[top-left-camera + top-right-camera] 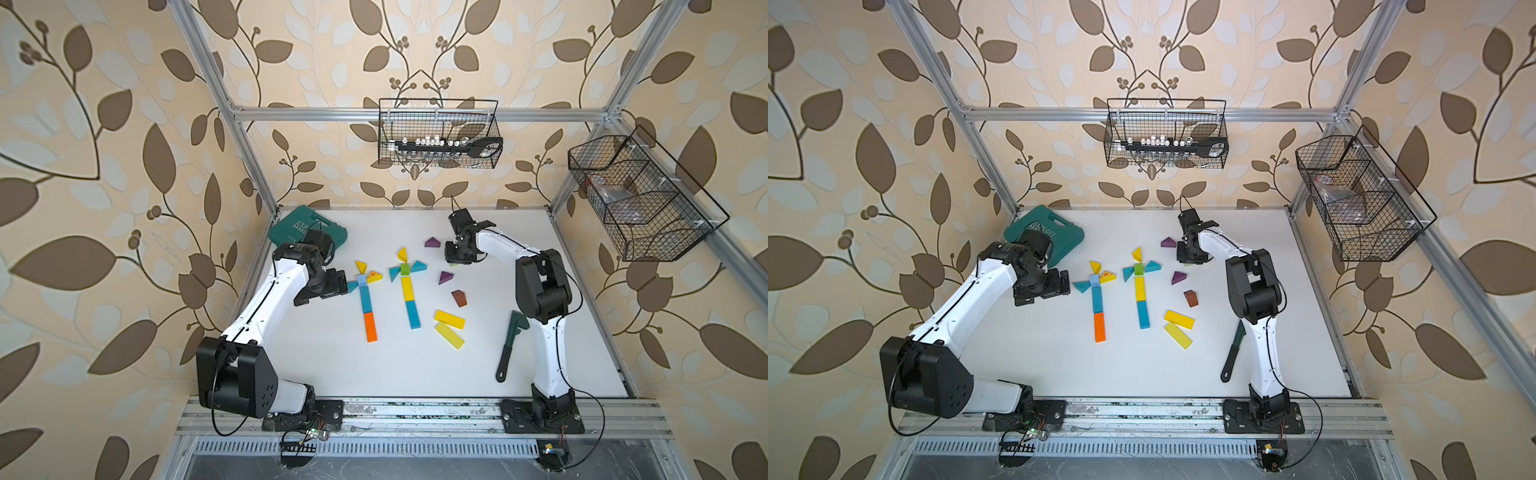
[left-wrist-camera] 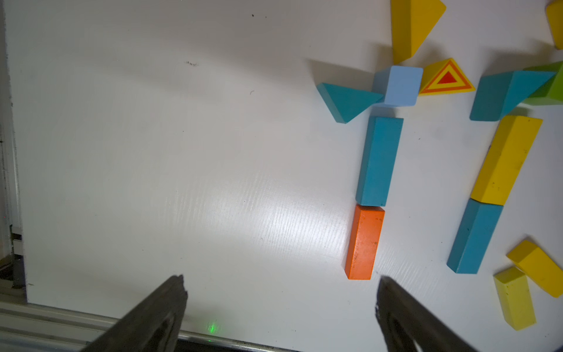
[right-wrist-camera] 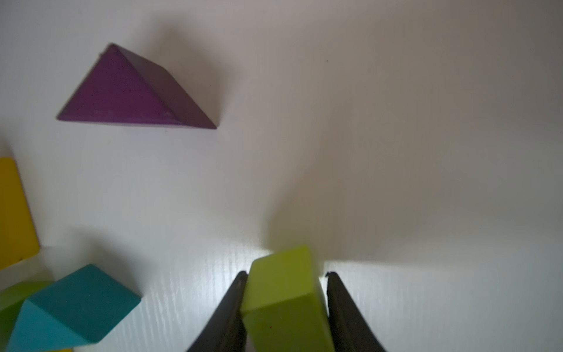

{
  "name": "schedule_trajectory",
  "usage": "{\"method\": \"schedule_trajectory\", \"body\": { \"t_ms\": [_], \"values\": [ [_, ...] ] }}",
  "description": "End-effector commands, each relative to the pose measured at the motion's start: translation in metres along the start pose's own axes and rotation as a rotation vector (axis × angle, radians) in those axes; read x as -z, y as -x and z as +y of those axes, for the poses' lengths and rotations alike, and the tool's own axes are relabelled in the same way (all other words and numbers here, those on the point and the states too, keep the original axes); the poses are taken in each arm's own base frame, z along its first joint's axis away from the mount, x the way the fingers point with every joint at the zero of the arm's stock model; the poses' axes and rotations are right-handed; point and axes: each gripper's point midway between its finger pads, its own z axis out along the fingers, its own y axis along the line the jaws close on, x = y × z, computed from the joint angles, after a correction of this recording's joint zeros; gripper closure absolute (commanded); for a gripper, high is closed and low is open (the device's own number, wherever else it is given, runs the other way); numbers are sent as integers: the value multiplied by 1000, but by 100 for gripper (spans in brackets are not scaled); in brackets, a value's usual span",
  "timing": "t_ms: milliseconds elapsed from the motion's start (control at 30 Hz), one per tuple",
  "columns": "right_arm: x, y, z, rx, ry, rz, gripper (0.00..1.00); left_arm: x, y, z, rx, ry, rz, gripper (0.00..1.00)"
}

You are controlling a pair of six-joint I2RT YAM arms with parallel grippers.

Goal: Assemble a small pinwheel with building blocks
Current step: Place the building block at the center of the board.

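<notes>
Closest to the top camera looms the left arm [image 1: 237, 382], its black elbow at about 7 o'clock of the white table [image 1: 332, 374]. The left gripper [image 2: 280, 279] hangs with its jaws spread wide and nothing between them, at 9 o'clock of the first pinwheel. That figure lies flat: a pale blue cube [image 1: 362, 281] as hub, a teal wedge [image 1: 352, 286] at its 9 o'clock, a plain yellow wedge [image 1: 360, 266] at 12 and a red-marked yellow wedge [image 1: 374, 275] at 3. At its 6 lies a teal bar [image 1: 365, 300], then an orange bar [image 1: 370, 327] end to end. At 3 o'clock of it lies a second figure round a green cube [image 1: 404, 269], with wedges at 9, 12 and 3. A yellow bar [image 1: 407, 289] and a second teal bar [image 1: 412, 314] lie in line at 6.

The right gripper [image 3: 286, 273] sits between 2 and 3 o'clock of the green cube, jaws drawn in against both sides of a lime block [image 3: 283, 304]. Whether that block is clear of the table I cannot tell. A far purple wedge [image 3: 122, 91] lies near, apart from the fingers. A near purple wedge [image 1: 445, 277], a brown block [image 1: 459, 298] and loose yellow bars [image 1: 449, 319] lie around 4 o'clock of the green cube. A dark green toy wrench [image 1: 512, 347] lies beyond them, and a teal case [image 1: 305, 226] at the table's 10 o'clock corner.
</notes>
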Motion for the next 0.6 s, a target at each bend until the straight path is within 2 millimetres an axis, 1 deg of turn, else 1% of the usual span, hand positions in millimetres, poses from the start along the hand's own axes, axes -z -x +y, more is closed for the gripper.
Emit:
{"method": "schedule_trajectory", "body": {
  "t_ms": [0, 33, 67, 133, 200, 267, 333, 467, 567],
  "values": [
    [-4, 1, 1, 1, -3, 14, 82, 4, 3, 8, -7, 24, -10, 1],
    [-6, 1, 2, 1, 0, 15, 79, 3, 2, 8, -8, 27, -6, 1],
    [-9, 1, 3, -2, 2, 18, 73, 2, 2, 8, -9, 31, -2, 1],
    [-11, 1, 3, -4, 3, 24, 67, 1, 2, 9, -11, 39, 4, 1],
    [-10, 2, 4, 0, 4, 32, 56, 0, 1, 10, -13, 44, 7, 1],
    [-4, 5, 3, 0, -4, 22, 44, -1, 1, 10, -13, 45, 8, 1],
    [6, 8, 4, 3, -2, 8, 41, -1, 0, 11, -15, 46, 11, 1],
    [35, 11, 1, -1, -1, -17, 42, -1, 0, 11, -17, 46, 13, 1],
    [55, -1, 1, -23, 29, -34, 42, -2, -1, 12, -18, 49, 13, 1]
  ]
}}
